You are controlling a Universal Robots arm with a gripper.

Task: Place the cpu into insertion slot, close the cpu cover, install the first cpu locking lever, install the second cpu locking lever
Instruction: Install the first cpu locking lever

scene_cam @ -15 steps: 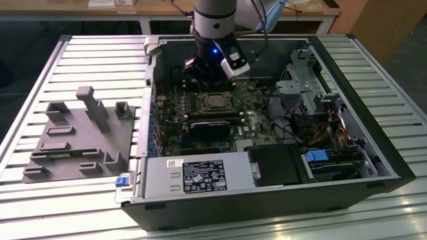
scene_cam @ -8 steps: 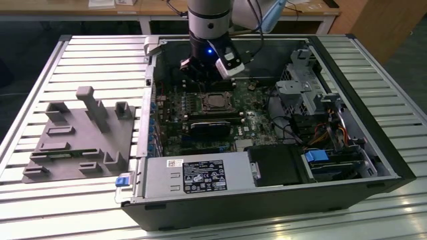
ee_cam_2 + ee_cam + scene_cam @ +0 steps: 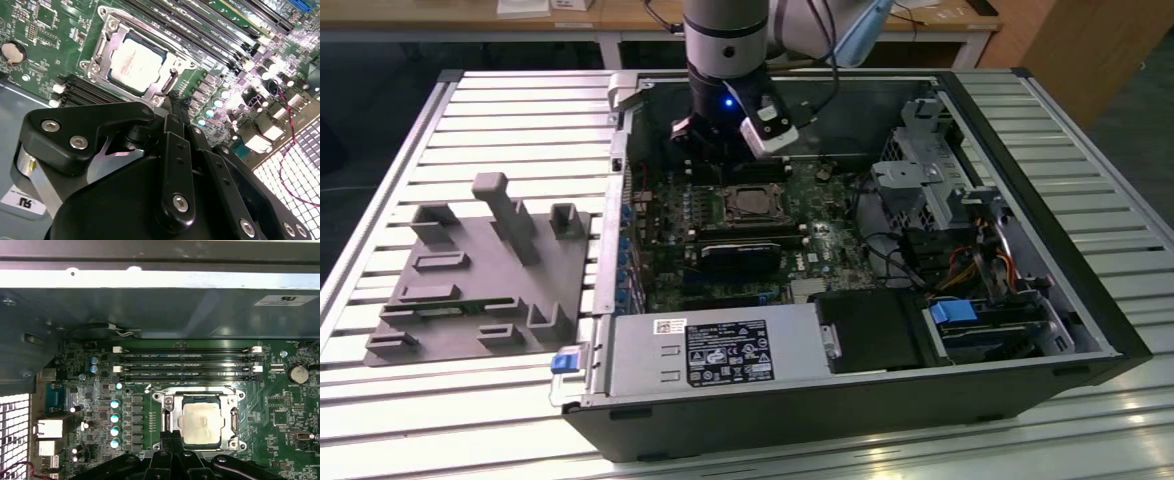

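The cpu [image 3: 201,422] lies flat in the insertion slot [image 3: 750,203] on the green motherboard, its pale silver top [image 3: 136,64] facing up. The cpu cover [image 3: 169,405] is down around it as a silvery frame [image 3: 102,35], and the chip shows through its window. My gripper [image 3: 171,437] hangs just beside the socket's edge with its two black fingers pressed together and nothing between them. In the second wrist view the gripper [image 3: 175,100] tips end close to a thin metal lever [image 3: 171,79] along the socket's side. In the exterior view the gripper [image 3: 720,165] is just behind the socket.
The open computer case [image 3: 627,130] has metal walls close around the board. Memory slots [image 3: 185,362] run beside the socket, a black card [image 3: 736,258] lies in front of it, and the power supply [image 3: 720,350] is at the front. A grey fixture [image 3: 480,270] stands at the exterior view's left.
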